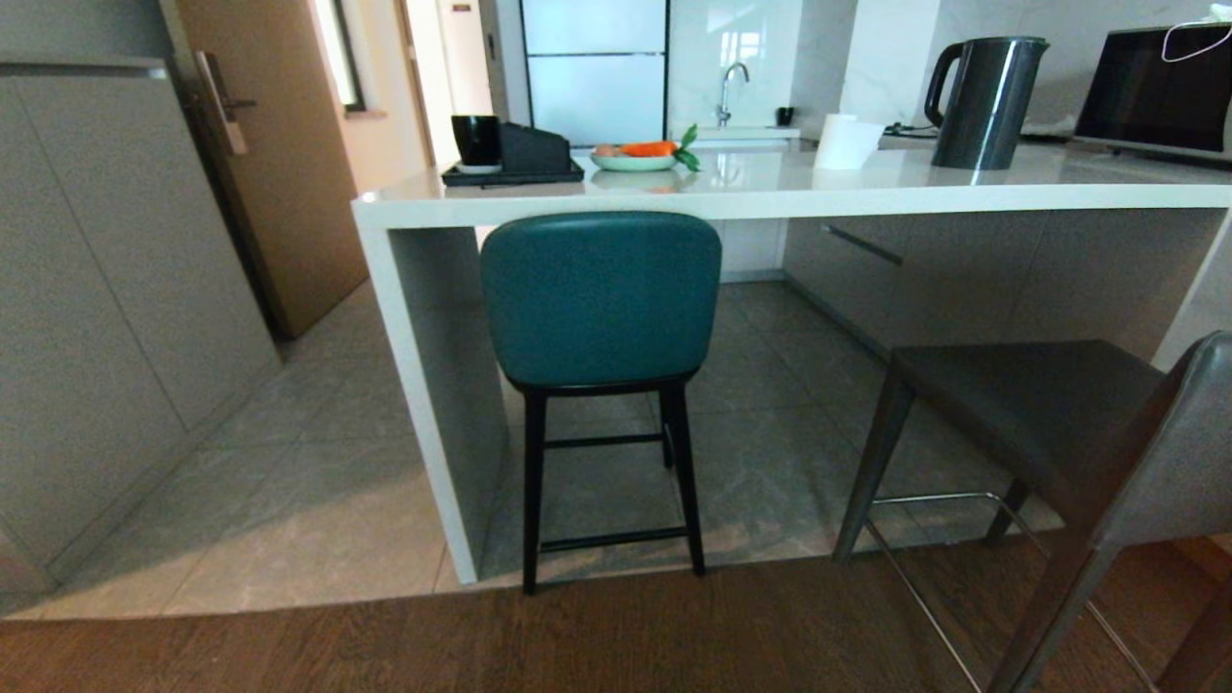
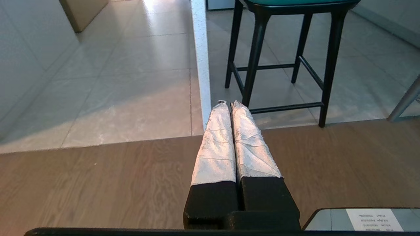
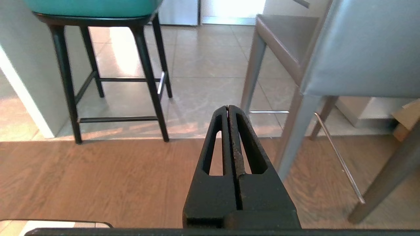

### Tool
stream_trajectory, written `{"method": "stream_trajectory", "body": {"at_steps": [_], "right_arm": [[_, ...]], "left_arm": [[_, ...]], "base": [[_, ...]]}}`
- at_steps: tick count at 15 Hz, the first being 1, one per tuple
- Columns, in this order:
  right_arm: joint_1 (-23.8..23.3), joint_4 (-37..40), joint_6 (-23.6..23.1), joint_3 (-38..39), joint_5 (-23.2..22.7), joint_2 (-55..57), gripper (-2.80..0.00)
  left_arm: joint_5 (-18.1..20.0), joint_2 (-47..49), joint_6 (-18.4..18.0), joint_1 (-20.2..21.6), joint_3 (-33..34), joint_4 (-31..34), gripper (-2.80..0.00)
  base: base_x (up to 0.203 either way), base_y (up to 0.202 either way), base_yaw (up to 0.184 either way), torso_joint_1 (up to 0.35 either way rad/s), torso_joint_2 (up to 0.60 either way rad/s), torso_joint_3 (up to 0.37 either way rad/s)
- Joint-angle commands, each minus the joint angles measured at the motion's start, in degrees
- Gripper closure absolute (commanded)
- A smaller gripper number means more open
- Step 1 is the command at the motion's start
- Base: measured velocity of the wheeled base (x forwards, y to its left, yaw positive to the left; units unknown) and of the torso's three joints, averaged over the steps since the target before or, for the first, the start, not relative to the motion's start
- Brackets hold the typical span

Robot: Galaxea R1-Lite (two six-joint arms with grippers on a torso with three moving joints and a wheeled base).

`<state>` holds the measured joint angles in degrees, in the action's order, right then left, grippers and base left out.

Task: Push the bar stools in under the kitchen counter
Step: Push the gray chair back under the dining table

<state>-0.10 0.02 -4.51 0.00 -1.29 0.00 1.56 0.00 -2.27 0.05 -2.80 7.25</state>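
Standing at lower right, the grey stool [image 1: 1059, 433] is kept clear of the counter edge [image 1: 770, 197]; the teal stool [image 1: 602, 298] is tucked under; left gripper [image 2: 228, 104] and right gripper [image 3: 228, 107] are pressed closed, empty.

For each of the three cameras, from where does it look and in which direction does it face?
Head view: high on the robot, facing forward and down at the kitchen counter, teal stool and grey stool; no arm shows.
Left wrist view: low behind the left gripper, facing the floor and the teal stool's legs; its shut, cloth-wrapped fingers show.
Right wrist view: low behind the right gripper, facing both stools; its shut black fingers show.
All three share the teal stool.
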Motion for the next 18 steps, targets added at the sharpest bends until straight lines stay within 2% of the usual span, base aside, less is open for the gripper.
{"method": "stream_trajectory", "body": {"at_steps": [1,4,18], "right_arm": [[0.0,0.0,-0.1,0.3,0.0,0.1,0.00],[0.0,0.0,-0.1,0.3,0.0,0.1,0.00],[0.0,0.0,0.4,0.3,0.1,0.1,0.00]], "left_arm": [[0.0,0.1,0.0,0.0,0.0,0.0,0.00],[0.0,0.1,0.0,0.0,0.0,0.0,0.00],[0.0,0.1,0.1,0.0,0.0,0.0,0.00]], "base": [[0.000,0.000,0.000,0.000,0.00,0.000],[0.004,-0.104,0.000,0.004,0.00,0.000],[0.000,-0.195,0.002,0.001,0.00,0.004]]}}
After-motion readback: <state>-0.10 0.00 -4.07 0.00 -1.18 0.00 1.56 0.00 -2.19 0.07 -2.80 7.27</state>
